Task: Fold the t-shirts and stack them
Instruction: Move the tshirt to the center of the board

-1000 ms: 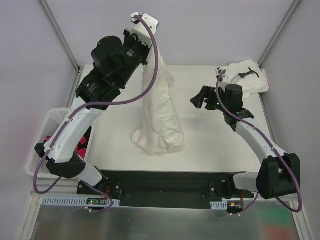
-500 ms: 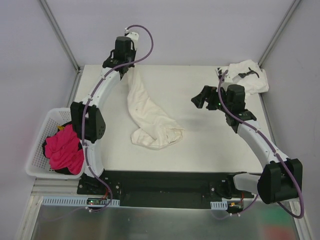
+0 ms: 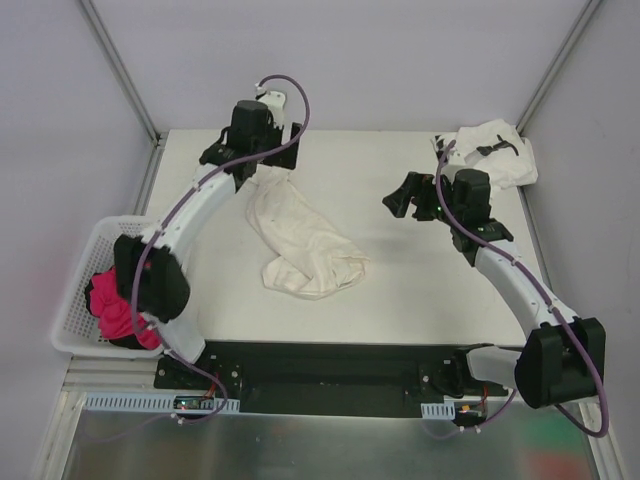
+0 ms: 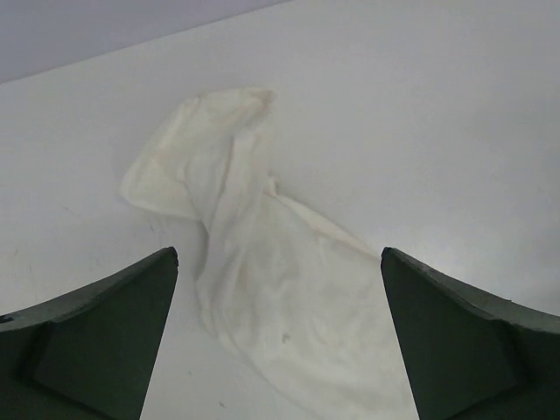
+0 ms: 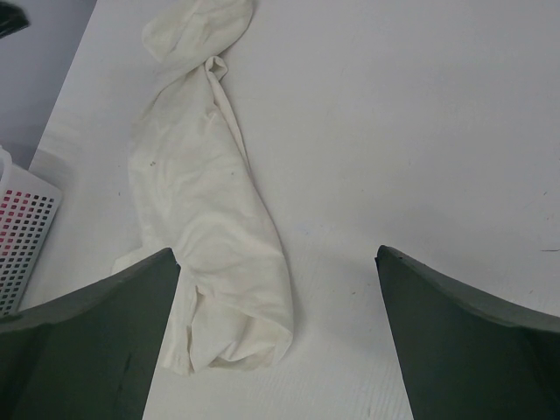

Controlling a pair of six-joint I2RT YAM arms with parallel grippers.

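Cream-white cloth lies in a long, twisted strip on the tabletop (image 3: 420, 290): this is the plain t-shirt (image 3: 305, 245), running from the far left side down toward the middle, where it ends in a rumpled bunch. The left hand (image 3: 268, 165) hovers over the far end of it with its fingers spread wide and nothing between them; its own camera shows the shirt lying loose on the surface below. The right hand (image 3: 408, 197) hangs well apart from it, over bare tabletop to the right, equally wide open and empty. The printed t-shirt (image 3: 497, 150) sits crumpled in the far right corner, untouched by either hand. A white basket (image 3: 72, 268) with pink cloth (image 3: 115, 300) in it stands off the left edge.

To my eye the job is barely begun. Nothing is folded and the first shirt is not yet even flat. The next move calls for both hands: each must find a separate edge, say two shoulders or two hem corners, pinch one layer only, and draw the cloth apart until it lies open.
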